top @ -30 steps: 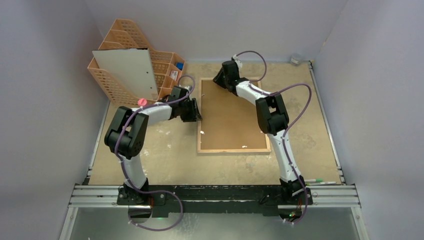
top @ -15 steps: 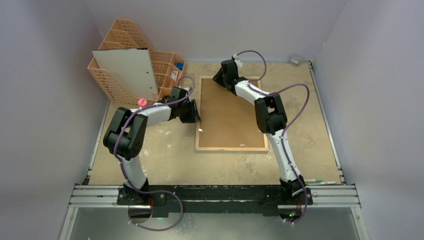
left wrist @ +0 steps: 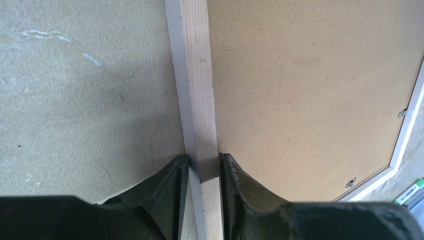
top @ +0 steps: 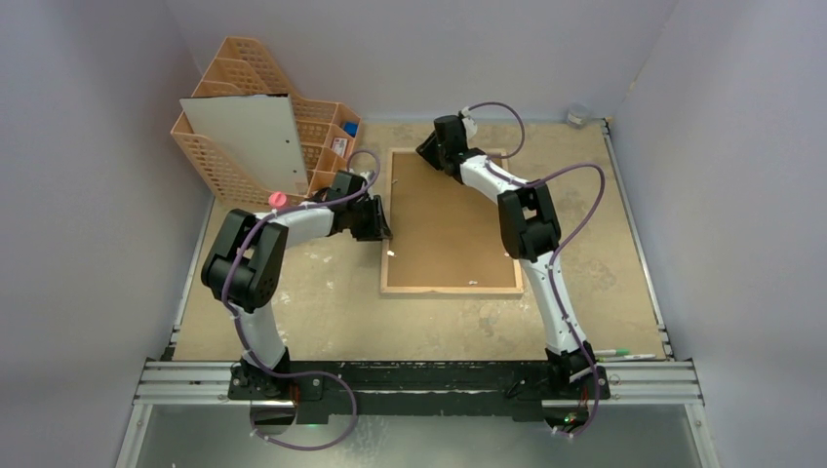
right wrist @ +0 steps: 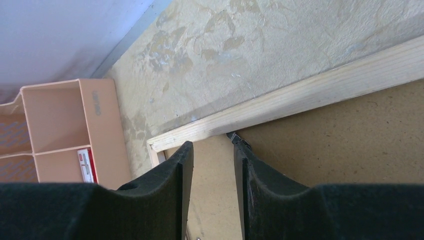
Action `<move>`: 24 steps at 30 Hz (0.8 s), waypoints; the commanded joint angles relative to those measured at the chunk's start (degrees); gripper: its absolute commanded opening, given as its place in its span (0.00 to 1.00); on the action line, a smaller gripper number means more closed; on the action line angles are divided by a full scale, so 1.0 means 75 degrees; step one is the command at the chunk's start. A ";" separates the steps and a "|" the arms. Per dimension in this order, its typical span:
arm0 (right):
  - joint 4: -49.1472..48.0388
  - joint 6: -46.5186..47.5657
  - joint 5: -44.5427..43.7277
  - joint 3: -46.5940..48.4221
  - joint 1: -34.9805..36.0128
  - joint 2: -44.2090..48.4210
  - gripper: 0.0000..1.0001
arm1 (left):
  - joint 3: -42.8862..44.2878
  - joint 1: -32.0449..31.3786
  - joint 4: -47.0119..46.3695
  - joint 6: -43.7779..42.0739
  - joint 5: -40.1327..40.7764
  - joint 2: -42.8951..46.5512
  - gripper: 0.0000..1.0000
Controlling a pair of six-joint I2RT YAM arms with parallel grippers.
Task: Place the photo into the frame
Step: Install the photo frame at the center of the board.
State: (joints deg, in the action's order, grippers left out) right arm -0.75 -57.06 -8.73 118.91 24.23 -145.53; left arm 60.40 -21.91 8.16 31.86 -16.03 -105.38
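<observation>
The frame (top: pixel 449 290) lies face down mid-table, with the brown fibreboard backing (top: pixel 444 219) set inside its light wood rim. My left gripper (top: pixel 383 222) is shut on the frame's left rail (left wrist: pixel 197 90), one finger on each side of the wood. My right gripper (top: pixel 426 156) hovers open over the far left corner. Its fingertips (right wrist: pixel 240 150) are just inside the far rail (right wrist: pixel 300 97), beside a small metal tab (right wrist: pixel 239 140). The photo (top: pixel 249 141) leans in the organiser with its plain white reverse showing.
The peach lattice organiser (top: pixel 219 73) stands at the back left, close to the frame's far corner (right wrist: pixel 107 125). Pens (top: pixel 619 354) lie near the right arm's base. Small turn tabs (left wrist: pixel 351 183) sit along the frame's inner edge. Walls enclose the table on three sides.
The frame has slid slightly to the left and away from the near edge, with the left gripper on its rail. The left jaws have closed a little. The right gripper has shifted slightly at the far corner.
</observation>
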 commanded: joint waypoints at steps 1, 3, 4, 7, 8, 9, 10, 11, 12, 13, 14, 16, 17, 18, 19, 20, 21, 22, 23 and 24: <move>-0.0069 -0.0247 0.0170 -0.0205 -0.0035 -0.0455 0.39 | -0.0287 0.0004 0.0388 -0.0228 -0.0015 0.0116 0.29; -0.0091 -0.0323 0.0167 -0.0259 -0.0033 -0.0475 0.39 | -0.0335 0.0004 0.0359 -0.0217 -0.0030 0.0123 0.29; -0.0087 -0.0351 0.0221 -0.0252 -0.0033 -0.0506 0.39 | -0.0345 0.0004 0.0354 -0.0208 -0.0030 0.0121 0.28; -0.0048 -0.0473 0.0312 -0.0228 -0.0051 -0.0603 0.38 | -0.0399 0.0004 0.0332 -0.0210 -0.0048 0.0113 0.28; -0.0076 -0.0577 0.0355 -0.0233 -0.0045 -0.0623 0.38 | -0.0401 0.0004 0.0336 -0.0211 -0.0053 0.0110 0.28; -0.0118 -0.0668 0.0414 -0.0259 -0.0049 -0.0633 0.38 | -0.0401 0.0004 0.0336 -0.0230 -0.0054 0.0108 0.27; -0.0207 -0.0751 0.0509 -0.0307 -0.0054 -0.0612 0.38 | -0.0410 0.0004 0.0341 -0.0234 -0.0064 0.0100 0.27; -0.0327 -0.0810 0.0606 -0.0391 -0.0048 -0.0583 0.37 | -0.0407 0.0004 0.0338 -0.0242 -0.0065 0.0105 0.26; -0.0493 -0.0876 0.0790 -0.0533 -0.0048 -0.0515 0.37 | -0.0402 0.0004 0.0345 -0.0240 -0.0065 0.0101 0.26; -0.0774 -0.0934 0.1015 -0.0819 -0.0054 -0.0409 0.37 | -0.0412 0.0004 0.0352 -0.0250 -0.0057 0.0100 0.26; -0.1116 -0.0967 0.1124 -0.1060 -0.0046 -0.0287 0.37 | -0.0404 0.0004 0.0347 -0.0251 -0.0054 0.0096 0.26; -0.1662 -0.0994 0.1072 -0.1445 -0.0044 -0.0062 0.36 | -0.0402 0.0004 0.0333 -0.0251 -0.0042 0.0102 0.26; -0.1778 -0.0987 0.1072 -0.1525 -0.0043 0.0005 0.36 | -0.0407 0.0004 0.0330 -0.0246 -0.0041 0.0095 0.26; -0.1816 -0.0986 0.1125 -0.1519 -0.0049 0.0014 0.35 | -0.0406 0.0004 0.0321 -0.0240 -0.0042 0.0091 0.26; -0.1787 -0.0968 0.1140 -0.1465 -0.0054 -0.0006 0.35 | -0.0406 0.0004 0.0318 -0.0232 -0.0042 0.0076 0.26; -0.1766 -0.0934 0.1141 -0.1404 -0.0055 -0.0029 0.35 | -0.0405 0.0004 0.0318 -0.0229 -0.0042 0.0068 0.26; -0.1747 -0.0922 0.1141 -0.1370 -0.0055 -0.0045 0.35 | -0.0402 0.0004 0.0322 -0.0237 -0.0042 0.0063 0.27; -0.1724 -0.0934 0.1141 -0.1341 -0.0047 -0.0063 0.35 | -0.0401 0.0004 0.0329 -0.0248 -0.0033 0.0070 0.27; -0.1708 -0.0935 0.1141 -0.1327 -0.0052 -0.0074 0.35 | -0.0401 0.0004 0.0334 -0.0251 -0.0031 0.0065 0.27; -0.1699 -0.0935 0.1141 -0.1315 -0.0053 -0.0100 0.35 | -0.0389 0.0004 0.0348 -0.0259 -0.0022 0.0070 0.27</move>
State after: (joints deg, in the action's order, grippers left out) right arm -17.06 -64.29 -1.43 110.10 23.11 -145.21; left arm 59.27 -21.87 6.52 31.88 -16.53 -104.97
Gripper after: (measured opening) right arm 0.350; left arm 0.271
